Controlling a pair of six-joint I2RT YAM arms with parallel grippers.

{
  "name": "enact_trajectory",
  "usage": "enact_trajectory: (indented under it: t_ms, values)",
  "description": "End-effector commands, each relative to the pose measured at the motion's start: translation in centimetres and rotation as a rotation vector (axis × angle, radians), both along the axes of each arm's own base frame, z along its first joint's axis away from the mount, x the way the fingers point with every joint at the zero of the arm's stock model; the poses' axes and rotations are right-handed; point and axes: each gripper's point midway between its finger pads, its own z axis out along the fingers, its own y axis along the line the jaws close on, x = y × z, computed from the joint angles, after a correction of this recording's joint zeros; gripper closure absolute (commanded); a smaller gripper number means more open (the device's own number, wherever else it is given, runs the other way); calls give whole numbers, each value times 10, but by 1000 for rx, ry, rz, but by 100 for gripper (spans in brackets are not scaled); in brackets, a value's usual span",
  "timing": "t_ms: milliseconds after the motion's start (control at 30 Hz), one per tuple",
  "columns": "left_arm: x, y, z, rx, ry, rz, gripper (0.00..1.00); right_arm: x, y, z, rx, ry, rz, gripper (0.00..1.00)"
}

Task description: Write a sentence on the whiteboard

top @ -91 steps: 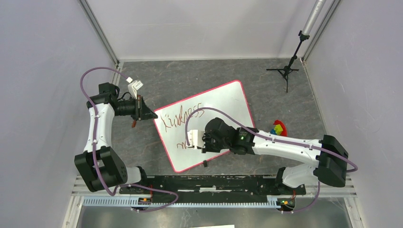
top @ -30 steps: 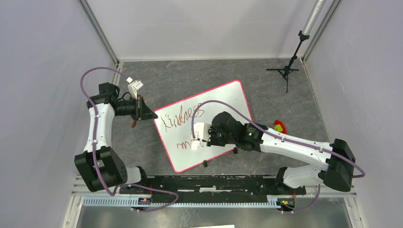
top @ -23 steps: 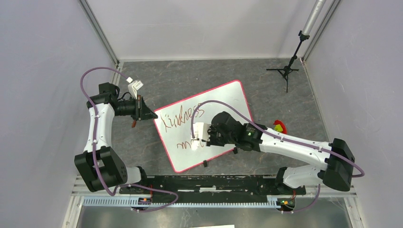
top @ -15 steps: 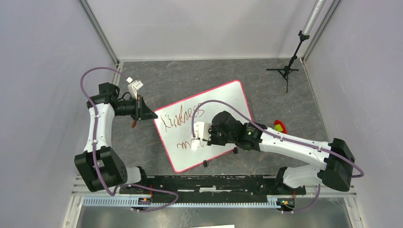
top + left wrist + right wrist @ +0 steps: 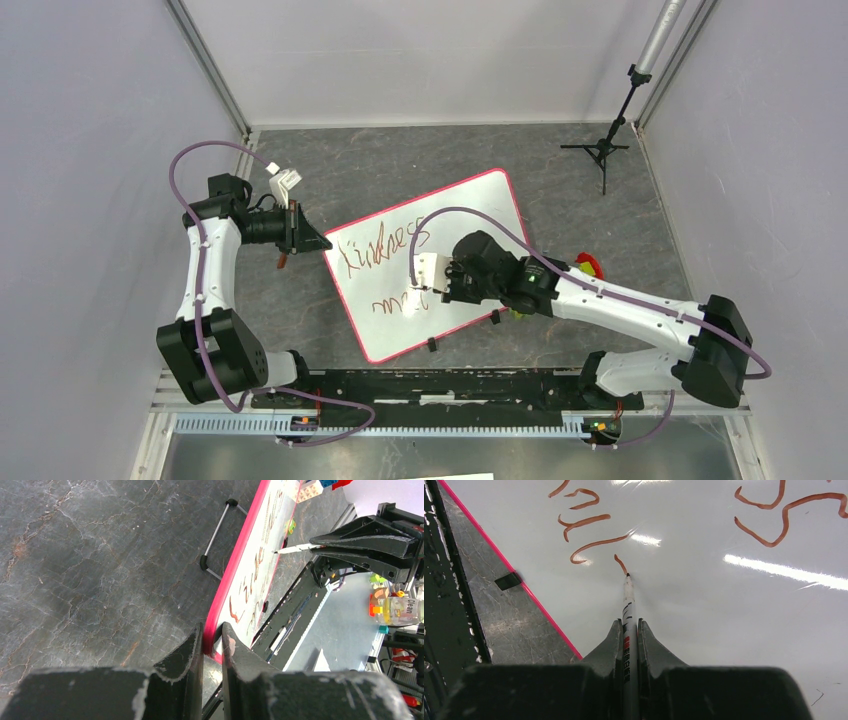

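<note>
Change: the right gripper [image 5: 426, 284] has slid to the right along the lower line of writing since three seconds ago, and that line has gained a few strokes. The left arm has not moved.
Whiteboard: the whiteboard [image 5: 470, 215], glossy white with a thin pink rim, lies askew in the middle of the grey stone-patterned table [image 5: 400, 165], between the two arms.
Sentence: the sentence [image 5: 385, 245] is a reddish-brown scrawl in two lines. The upper line reads roughly "kindness". The lower line is only a few loops, near the board's near edge.
Right gripper: the jaws are pressed narrowly around a slim white marker [image 5: 628, 600]. Its tip touches the board at the end of a short fresh stroke.
Left gripper: the left gripper [image 5: 212, 632] has its jaws almost together, pinching the pink rim at the board's left corner.
Elsewhere: a small black tripod [image 5: 603, 150] stands at the far right of the table. A red and yellow toy [image 5: 588, 264] peeks out beside the right arm, just off the board's right edge.
</note>
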Motion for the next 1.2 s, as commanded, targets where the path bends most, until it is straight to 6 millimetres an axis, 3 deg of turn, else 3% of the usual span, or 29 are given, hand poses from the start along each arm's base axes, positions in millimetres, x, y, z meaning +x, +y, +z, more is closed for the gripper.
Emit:
enact_trajectory:
  t_ms: [0,367,967,1167]
  values:
    - [-5,-3,-4,22,31,-3,85,5,15,34,112,-45,14,100]
    - [-5,-3,-4,26,29,-2,85,12,21,24,115,-43,-10,100]
    - [-5,-3,-4,22,31,-5,85,-16,-6,-31,-31,77,41,100]
    - [-5,-3,-4,22,33,-5,85,-21,-11,-37,-48,94,52,100]
